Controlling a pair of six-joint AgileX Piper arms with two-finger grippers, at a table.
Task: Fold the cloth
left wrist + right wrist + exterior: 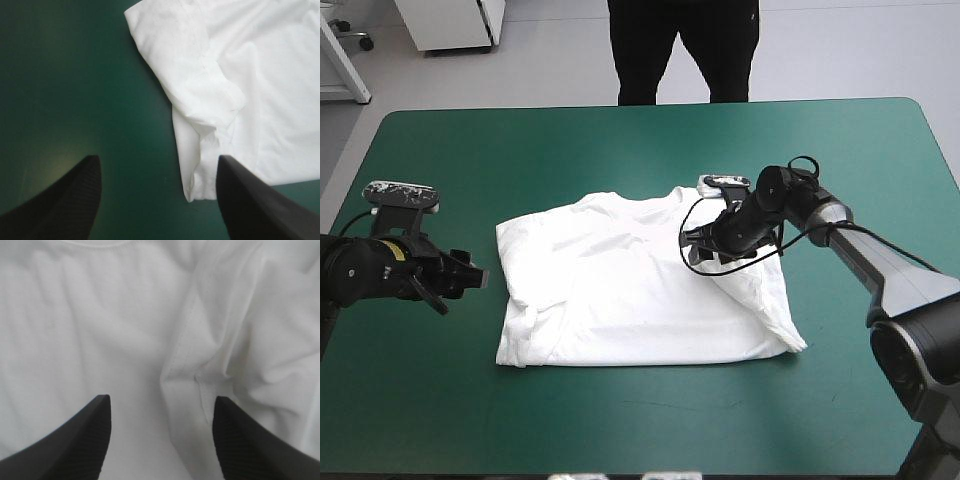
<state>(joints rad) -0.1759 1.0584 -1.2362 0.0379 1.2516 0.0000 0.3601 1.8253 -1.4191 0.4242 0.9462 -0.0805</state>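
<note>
Left claw (472, 277) — fingers spread, holding nothing — hovers over the bare teal-green cover at the left of the frame, just beside the T-shirt's (620, 290) left edge. Right claw (700, 247) — likewise spread and empty — is over the garment's upper right part, a folded-in sleeve ahead of it. The white T-shirt lies flat at centre frame on the counter (620, 140), sides folded inward, collar toward the far edge.

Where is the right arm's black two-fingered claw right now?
High view: the right claw hangs open over the right half of the white short-sleeved T-shirt, spread mid-table on the teal-green cover.
</note>
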